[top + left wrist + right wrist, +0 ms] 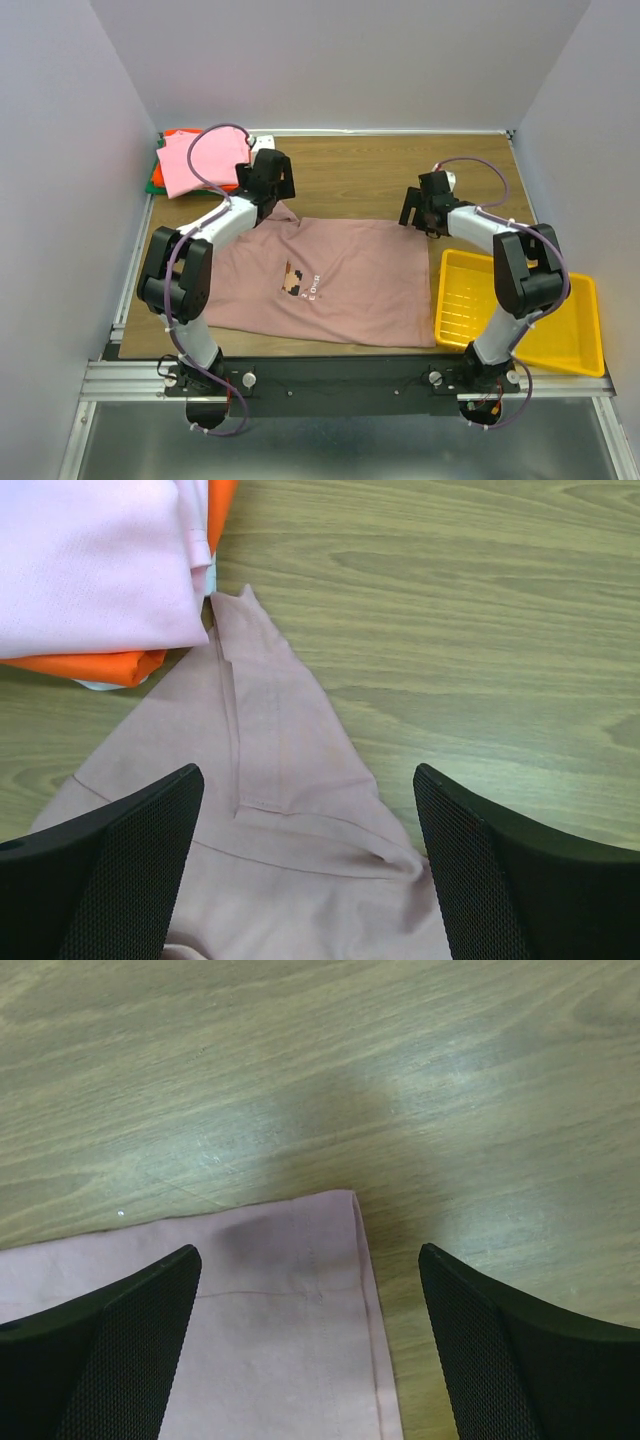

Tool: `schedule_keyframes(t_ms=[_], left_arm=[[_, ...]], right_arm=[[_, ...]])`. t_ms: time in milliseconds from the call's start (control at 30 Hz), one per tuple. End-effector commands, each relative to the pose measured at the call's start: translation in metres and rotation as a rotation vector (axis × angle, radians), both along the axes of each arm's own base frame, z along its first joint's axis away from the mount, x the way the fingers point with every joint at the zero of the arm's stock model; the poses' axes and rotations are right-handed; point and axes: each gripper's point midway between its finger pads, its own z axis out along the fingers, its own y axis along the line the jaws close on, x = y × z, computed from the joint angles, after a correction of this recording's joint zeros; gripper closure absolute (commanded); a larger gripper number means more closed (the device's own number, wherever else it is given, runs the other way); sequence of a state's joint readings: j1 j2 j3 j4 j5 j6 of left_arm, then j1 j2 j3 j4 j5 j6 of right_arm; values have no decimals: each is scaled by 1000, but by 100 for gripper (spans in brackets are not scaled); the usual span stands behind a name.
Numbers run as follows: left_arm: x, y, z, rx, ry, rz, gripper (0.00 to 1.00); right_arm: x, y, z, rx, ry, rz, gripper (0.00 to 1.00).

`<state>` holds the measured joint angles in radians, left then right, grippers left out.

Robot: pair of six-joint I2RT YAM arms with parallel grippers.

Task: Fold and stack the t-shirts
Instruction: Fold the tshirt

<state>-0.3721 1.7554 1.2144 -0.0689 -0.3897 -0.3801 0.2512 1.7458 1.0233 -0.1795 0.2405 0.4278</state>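
A dusty mauve-pink t-shirt (340,285) with a small pixel print lies spread flat on the wooden table. At the far left sits a stack of folded t-shirts: bright pink (190,165) on top, orange-red (180,133) and green (153,185) edges showing beneath. My left gripper (268,188) hovers open over the mauve shirt's far-left sleeve (275,750), right beside the folded pink shirt (90,560) and orange one (95,666). The right gripper (420,212) stands open above the shirt's far-right hem corner (300,1300). Nothing is held between either pair of fingers (120,860) (120,1340).
A yellow plastic tray (572,338) sits at the near right, beside the shirt's right edge and partly under the right arm. Grey walls enclose the table on three sides. Bare wood (360,175) lies beyond the shirt.
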Motion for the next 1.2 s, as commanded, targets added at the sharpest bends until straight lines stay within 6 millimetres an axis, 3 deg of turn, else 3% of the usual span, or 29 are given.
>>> schedule_keyframes(t_ms=[0,200,700,767,867,1167], left_arm=[[-3,10,2,50,-10,30,8],[-11,30,-19,65,36,60,11],[-36,46,-46,74,97,99,19],[-39,47,-47,74,97,103,21],[-40,50,-54,86,114,110,25],[-26,43,-62,76,111,84,32]], right_arm=[[6,-11,-2,-48,18,-14,5],[12,-17,-12,-51,41,-26,19],[4,-17,-31,-37,100,-3,58],[2,-16,-34,-39,108,1,70],[0,-16,-36,-39,118,4,80],[-3,-16,-36,-40,123,9,80]])
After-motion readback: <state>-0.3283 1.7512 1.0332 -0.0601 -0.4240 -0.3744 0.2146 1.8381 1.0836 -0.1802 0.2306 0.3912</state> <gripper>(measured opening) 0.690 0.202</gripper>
